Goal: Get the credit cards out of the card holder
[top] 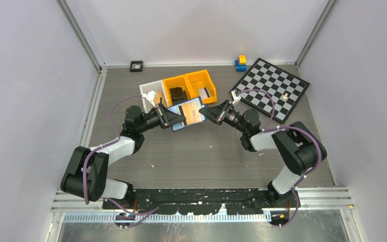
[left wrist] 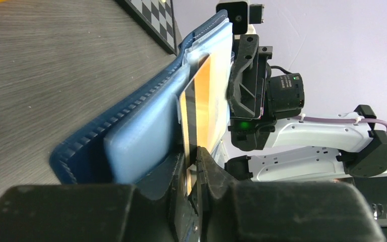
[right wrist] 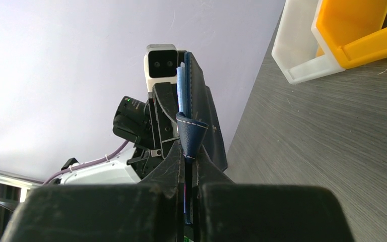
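- Navy-blue folding card holder with a lighter blue pocketed inside hung open in the air above the grey wood-grain tabletop. It sat between your two arms, just in front of the orange plastic bins.
- Your right gripper was clamped tight on the card holder's edge by the snap tab and carried its whole weight from that one side.
- Your left gripper stood narrow, one jaw on each side of the thin tan-gold credit card. That card's near end stuck out of the pocket. You could not tell from the wrist view whether the pads were actually pressing it.
- The dark grey card could not be made out in the card holder.
- Risk: if you had pulled before the left gripper closed fully, the pads would likely have slid off and left the tan-gold credit card in the pocket.
- Risk: a tight pocket could have dragged the card holder out of the right gripper's small edge grip and dropped it onto the tabletop.
- Risk: a pull out of line with the pocket could have bent the tan-gold credit card or folded the soft card holder shut on it.
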Action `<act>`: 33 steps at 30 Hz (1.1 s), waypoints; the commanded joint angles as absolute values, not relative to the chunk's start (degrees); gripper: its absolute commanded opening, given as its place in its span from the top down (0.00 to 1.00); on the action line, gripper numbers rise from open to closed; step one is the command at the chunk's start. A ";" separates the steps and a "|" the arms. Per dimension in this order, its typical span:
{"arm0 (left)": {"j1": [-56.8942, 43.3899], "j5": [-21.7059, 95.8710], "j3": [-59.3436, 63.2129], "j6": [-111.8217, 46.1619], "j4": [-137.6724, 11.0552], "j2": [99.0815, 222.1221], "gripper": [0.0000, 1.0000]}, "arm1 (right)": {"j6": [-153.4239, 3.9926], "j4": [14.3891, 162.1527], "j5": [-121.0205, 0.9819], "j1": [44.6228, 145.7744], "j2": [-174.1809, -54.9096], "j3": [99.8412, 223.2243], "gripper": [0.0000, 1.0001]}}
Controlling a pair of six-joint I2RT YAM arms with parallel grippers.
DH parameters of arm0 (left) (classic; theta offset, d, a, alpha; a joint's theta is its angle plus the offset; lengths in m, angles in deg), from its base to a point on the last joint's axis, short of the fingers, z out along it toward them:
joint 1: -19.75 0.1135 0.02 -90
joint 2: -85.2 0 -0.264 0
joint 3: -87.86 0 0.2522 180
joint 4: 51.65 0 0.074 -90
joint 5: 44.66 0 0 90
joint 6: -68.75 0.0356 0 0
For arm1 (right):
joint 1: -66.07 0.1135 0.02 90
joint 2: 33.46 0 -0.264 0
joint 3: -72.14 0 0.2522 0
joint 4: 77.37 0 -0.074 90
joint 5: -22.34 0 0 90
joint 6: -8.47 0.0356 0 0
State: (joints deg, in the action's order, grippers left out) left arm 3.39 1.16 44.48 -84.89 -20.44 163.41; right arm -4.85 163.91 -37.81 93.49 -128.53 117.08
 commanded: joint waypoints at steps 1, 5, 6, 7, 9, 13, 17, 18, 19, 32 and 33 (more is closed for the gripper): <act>3.75 1.21 45.25 -84.86 -17.42 163.94 0.93 | -4.31 170.44 -36.88 94.33 -127.10 118.64 0.99; 4.51 1.76 45.67 -84.69 -17.74 163.39 1.00 | -4.96 169.62 -37.73 93.30 -125.69 117.51 1.00; 4.87 1.89 45.79 -84.77 -18.01 163.22 1.00 | -5.28 169.15 -38.41 92.59 -125.21 116.93 0.99; 5.20 1.91 45.93 -84.76 -18.21 163.05 1.00 | -5.76 168.31 -38.86 91.50 -124.75 116.20 0.99; 5.98 2.12 46.18 -84.78 -18.94 162.61 1.00 | -7.98 164.63 -40.39 88.77 -123.25 115.06 0.99; 7.52 3.81 46.12 -83.01 -23.92 161.76 1.00 | -18.07 150.91 -43.89 84.28 -118.87 114.34 0.99; 8.51 7.12 45.00 -78.09 -32.03 160.26 1.00 | -26.72 136.03 -49.80 83.56 -113.86 115.55 0.99; 8.57 9.75 44.34 -75.98 -35.03 159.57 1.00 | -28.28 133.47 -51.07 83.55 -112.78 115.74 1.00; 8.55 12.24 43.21 -72.91 -38.86 158.95 1.00 | -29.18 131.00 -52.29 83.53 -111.94 115.81 1.00; 10.37 44.79 23.03 -55.02 -72.59 160.37 1.00 | -28.08 131.38 -52.50 83.49 -110.96 115.29 0.99; 11.14 43.79 21.69 -54.71 -73.49 161.64 1.00 | -28.04 131.62 -52.04 83.50 -110.98 115.38 0.99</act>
